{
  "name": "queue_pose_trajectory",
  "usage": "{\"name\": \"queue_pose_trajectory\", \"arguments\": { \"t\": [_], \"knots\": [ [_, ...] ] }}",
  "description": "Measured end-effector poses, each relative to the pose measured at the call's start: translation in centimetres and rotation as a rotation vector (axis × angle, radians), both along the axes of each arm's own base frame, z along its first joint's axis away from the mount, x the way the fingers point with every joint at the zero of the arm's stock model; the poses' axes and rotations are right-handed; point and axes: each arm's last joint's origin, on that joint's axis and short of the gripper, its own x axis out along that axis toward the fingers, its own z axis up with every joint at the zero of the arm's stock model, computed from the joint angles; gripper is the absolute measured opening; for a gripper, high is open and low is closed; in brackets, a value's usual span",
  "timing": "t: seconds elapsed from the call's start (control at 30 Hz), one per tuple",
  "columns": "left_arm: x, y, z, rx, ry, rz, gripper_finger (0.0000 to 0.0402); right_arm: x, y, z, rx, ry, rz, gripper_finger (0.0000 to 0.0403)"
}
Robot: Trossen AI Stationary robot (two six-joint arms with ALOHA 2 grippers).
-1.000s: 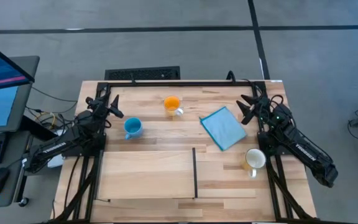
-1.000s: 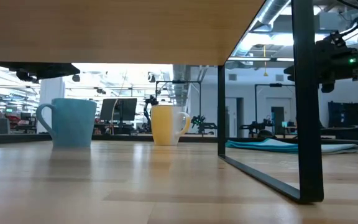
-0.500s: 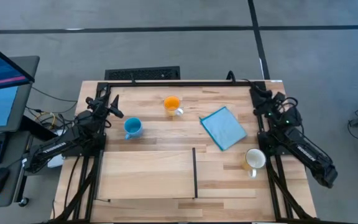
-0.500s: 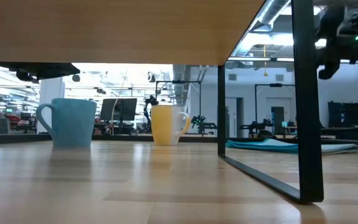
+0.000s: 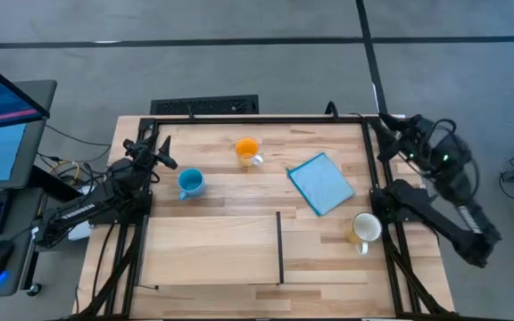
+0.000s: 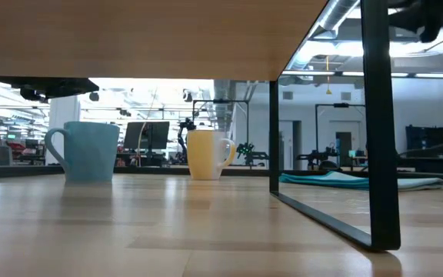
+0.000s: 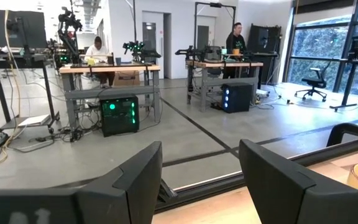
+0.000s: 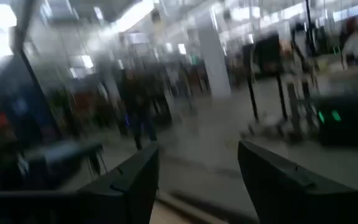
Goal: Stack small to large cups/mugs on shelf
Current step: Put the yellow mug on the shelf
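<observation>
Shelf [image 5: 212, 250] at the table's near side, empty. White mug [image 5: 365, 228] right of it; blue mug [image 5: 190, 183] and orange mug [image 5: 247, 150] beyond it. Right gripper [image 5: 391, 134], fingers apart, far beyond the white mug, should descend squarely over that mug first. Left gripper [image 5: 156, 152], fingers apart, waits beyond the shelf's left end.

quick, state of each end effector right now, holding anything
Left end effector: open, holding nothing, at the table's far left edge.
Right end effector: open, holding nothing, raised by the far right corner.
</observation>
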Motion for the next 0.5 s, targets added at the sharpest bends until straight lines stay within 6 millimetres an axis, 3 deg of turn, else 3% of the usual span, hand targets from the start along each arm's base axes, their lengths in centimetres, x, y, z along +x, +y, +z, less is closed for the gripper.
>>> {"name": "queue_pose_trajectory", "arguments": {
  "t": [0.27, 0.5],
  "knots": [
    [0.0, 0.0, 0.0, 0.004, 0.011, 0.009, 0.0206, 0.3, 0.1, 5.6, 0.398, 0.413, 0.102, 0.0240],
    [0.0, 0.0, 0.0, 0.017, 0.040, 0.011, 0.0206, 2.5, -0.9, 6.7, 0.694, 0.642, 0.248, 0.0240]
  ]
}}
